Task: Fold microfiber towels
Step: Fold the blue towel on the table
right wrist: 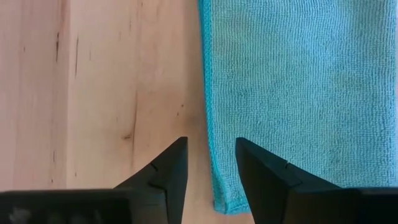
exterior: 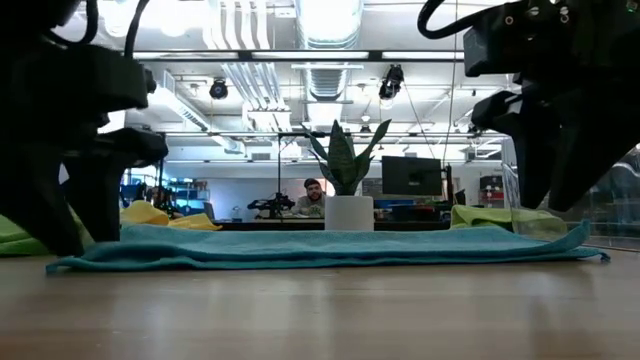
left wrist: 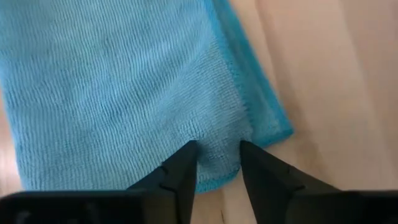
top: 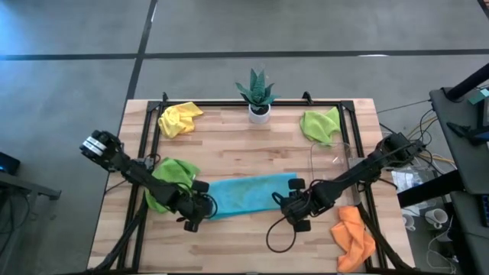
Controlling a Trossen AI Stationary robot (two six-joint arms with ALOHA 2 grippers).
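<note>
- Step in hand, as I judge it: the blue towel (top: 250, 194) lies as a flat band across the near middle of the surface (top: 229, 149), looking already folded once, with a hand at each short end.
- Left hand (left wrist: 216, 163): fingers narrowly parted, straddling the towel's end edge; cloth sits between the tips, though a firm pinch is not evident.
- Right hand (right wrist: 210, 163): fingers parted, hovering over the towel's other edge, wood under one tip, cloth under the other; nothing held.
- Next move likely calls for both hands to pinch their corners and carry one end over the other.
- Surface, left to right: lime towel (top: 170, 177) under the left arm, yellow towel (top: 179, 118), potted plant (top: 258, 95), second lime towel (top: 321, 124), orange towel (top: 354, 235).
- Room: grey floor; a person sits far behind the plant.
</note>
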